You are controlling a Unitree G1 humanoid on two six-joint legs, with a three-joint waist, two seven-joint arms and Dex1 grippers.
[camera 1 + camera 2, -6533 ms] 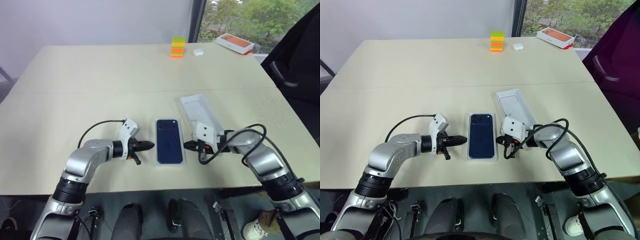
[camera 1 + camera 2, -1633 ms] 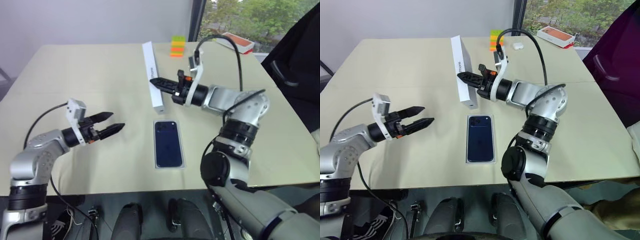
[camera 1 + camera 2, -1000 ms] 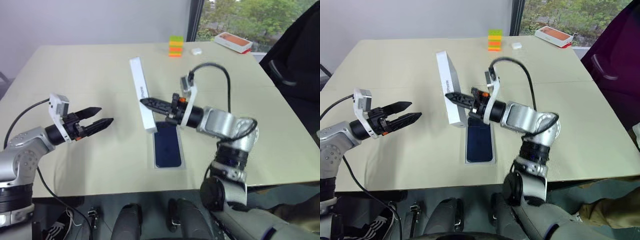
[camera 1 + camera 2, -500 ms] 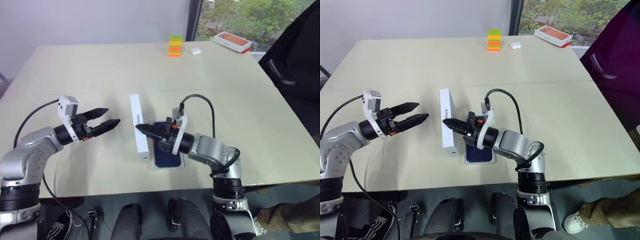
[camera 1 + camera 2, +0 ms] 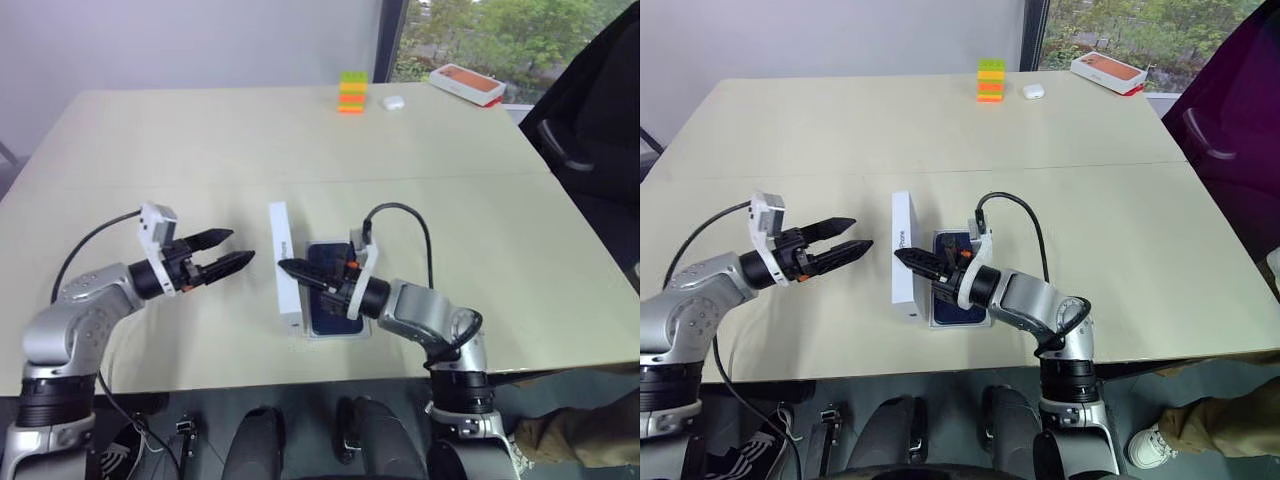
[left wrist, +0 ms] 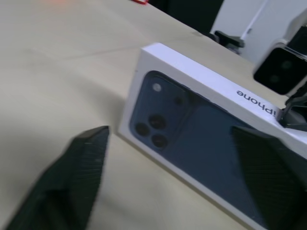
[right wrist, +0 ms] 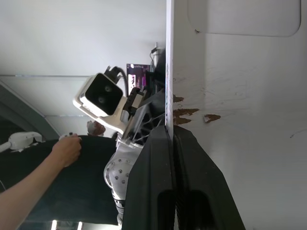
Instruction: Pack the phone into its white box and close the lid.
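Lid (image 5: 903, 256) stands on its long edge at lower centre of the frame, beside the phone (image 5: 962, 282) lying in the white box (image 5: 936, 318) on the desk (image 5: 940, 130), likely upended for tipping over. Right gripper (image 5: 908, 258) jaws clamped on its wall. Left gripper (image 5: 850, 236) jaws apart, empty, near its printed face.
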